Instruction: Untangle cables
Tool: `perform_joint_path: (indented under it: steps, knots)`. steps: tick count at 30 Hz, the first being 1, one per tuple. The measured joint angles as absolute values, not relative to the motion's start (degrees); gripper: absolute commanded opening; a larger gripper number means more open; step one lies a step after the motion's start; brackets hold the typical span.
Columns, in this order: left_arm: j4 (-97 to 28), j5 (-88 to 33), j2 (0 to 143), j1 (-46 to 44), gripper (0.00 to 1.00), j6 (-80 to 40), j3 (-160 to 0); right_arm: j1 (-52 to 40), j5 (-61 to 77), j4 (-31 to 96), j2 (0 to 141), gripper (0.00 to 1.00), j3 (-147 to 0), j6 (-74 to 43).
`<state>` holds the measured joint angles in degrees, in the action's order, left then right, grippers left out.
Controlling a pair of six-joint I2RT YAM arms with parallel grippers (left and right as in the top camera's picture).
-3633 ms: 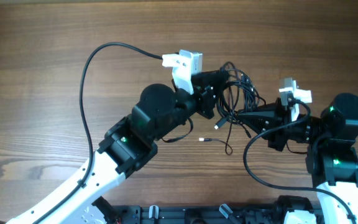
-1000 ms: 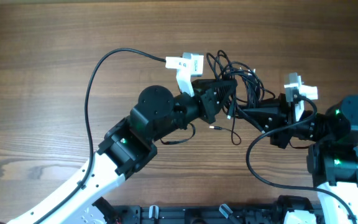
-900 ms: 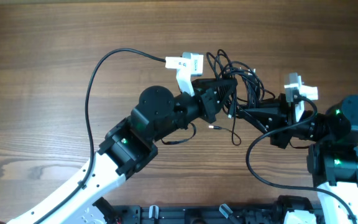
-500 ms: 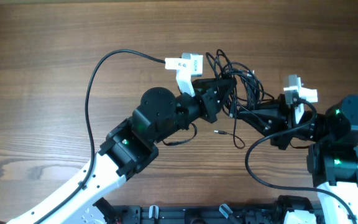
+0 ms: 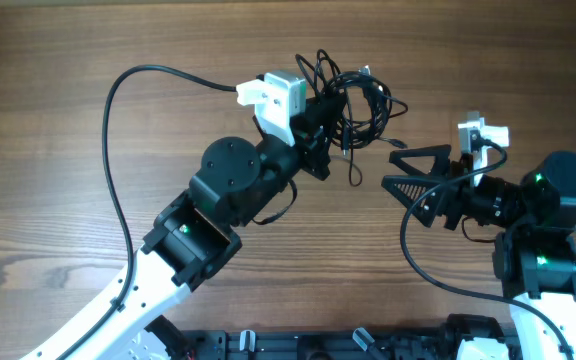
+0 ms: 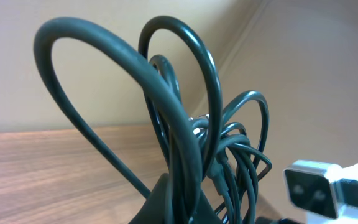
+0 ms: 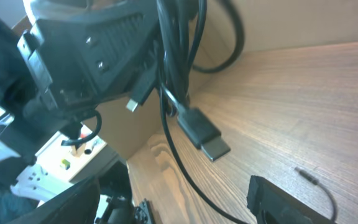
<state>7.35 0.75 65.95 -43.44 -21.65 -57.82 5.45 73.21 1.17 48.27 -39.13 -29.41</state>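
Observation:
The cables (image 5: 353, 95) are a tangled bundle of thin black cords, held up over the far middle of the table. My left gripper (image 5: 326, 112) is shut on the bundle. In the left wrist view the loops (image 6: 185, 118) rise straight out of its closed fingers (image 6: 166, 202). My right gripper (image 5: 396, 166) is open and stands apart, to the right of the bundle. In the right wrist view a flat plug (image 7: 205, 138) and a loose strand (image 7: 173, 155) hang in front of its spread fingers (image 7: 278, 199), with nothing gripped.
The thick black cable (image 5: 128, 110) of the left arm's white wrist module (image 5: 273, 95) arcs over the left of the table. The right arm's white module (image 5: 480, 135) sits at the right. A small plug end (image 7: 306, 177) lies on the wood.
My right gripper has opened and let go of the cords. The left arm has carried the bundle up and away toward the far left.

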Motion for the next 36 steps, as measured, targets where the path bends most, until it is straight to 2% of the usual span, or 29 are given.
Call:
perform_joint_path:
  steps: [5,13,22,36]
  knots:
    - [5.1,3.6,65.9,-43.4,0.04,-16.9,-57.8,5.5,73.4,-3.7,48.0,0.75,-39.0,-32.4]
    - [4.8,8.8,65.9,-44.3,0.04,-15.1,-57.8,5.5,77.6,-19.3,46.9,0.77,-38.7,-39.8]
    - [4.8,9.2,66.0,-51.3,0.04,-14.9,-57.8,5.5,76.6,-19.6,47.0,0.80,-38.7,-41.0]
    - [4.7,10.3,66.2,-55.2,0.04,-14.2,-57.8,5.4,73.4,-19.7,53.4,0.80,-38.7,-38.5]
